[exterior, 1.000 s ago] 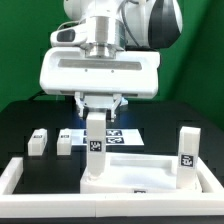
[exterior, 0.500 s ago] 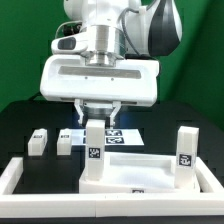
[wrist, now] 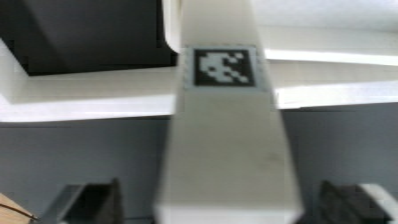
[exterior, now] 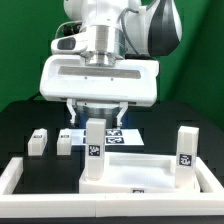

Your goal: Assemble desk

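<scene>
The white tabletop panel (exterior: pixel 140 178) lies flat at the front. Two white legs stand upright on it: one at its left corner (exterior: pixel 93 152), one at its right (exterior: pixel 186 156), each with a tag. My gripper (exterior: pixel 97 116) hangs right over the top of the left leg, jaws open on either side and apart from it. In the wrist view the leg (wrist: pixel 224 120) runs up between the dark fingers (wrist: pixel 89 202), with gaps on both sides. Two more loose legs (exterior: pixel 38 140) (exterior: pixel 65 143) lie on the black table at the exterior view's left.
The marker board (exterior: pixel 124 135) lies flat behind the left leg. The low white border rail (exterior: pixel 16 177) runs along the front and the exterior view's left of the panel.
The fingers have spread apart and let go of the upright left leg. The leg stays standing in place.
</scene>
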{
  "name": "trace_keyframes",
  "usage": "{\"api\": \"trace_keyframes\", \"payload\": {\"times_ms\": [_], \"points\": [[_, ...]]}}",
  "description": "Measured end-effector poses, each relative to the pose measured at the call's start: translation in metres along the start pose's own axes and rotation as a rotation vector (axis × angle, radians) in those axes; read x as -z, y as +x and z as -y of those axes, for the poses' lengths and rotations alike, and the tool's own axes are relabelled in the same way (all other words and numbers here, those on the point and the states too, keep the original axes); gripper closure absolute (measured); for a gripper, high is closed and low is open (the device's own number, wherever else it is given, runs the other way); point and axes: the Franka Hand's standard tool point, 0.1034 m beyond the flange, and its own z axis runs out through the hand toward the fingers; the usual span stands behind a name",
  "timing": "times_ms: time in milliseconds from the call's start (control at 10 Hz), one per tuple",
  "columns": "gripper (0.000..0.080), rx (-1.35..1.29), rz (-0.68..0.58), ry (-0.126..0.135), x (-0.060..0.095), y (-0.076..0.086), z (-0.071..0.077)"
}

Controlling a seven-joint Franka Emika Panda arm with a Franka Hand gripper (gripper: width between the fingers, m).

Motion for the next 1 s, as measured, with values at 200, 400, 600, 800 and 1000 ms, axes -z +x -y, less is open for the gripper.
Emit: {"api": "trace_keyframes", "payload": {"times_ms": [200,400,600,800,1000], "points": [[0.0155,0.0,0.0,0.0,0.0,0.0,0.0],[0.0155,0.0,0.0,0.0,0.0,0.0,0.0],[0.0151,0.0,0.0,0.0,0.0,0.0,0.0],[0.0151,-0.014,0.037,0.012,-0.0013,-0.0039,-0.0007],[0.0151,-0.09,0.187,0.071,0.0011,-0.0037,-0.0047]]}}
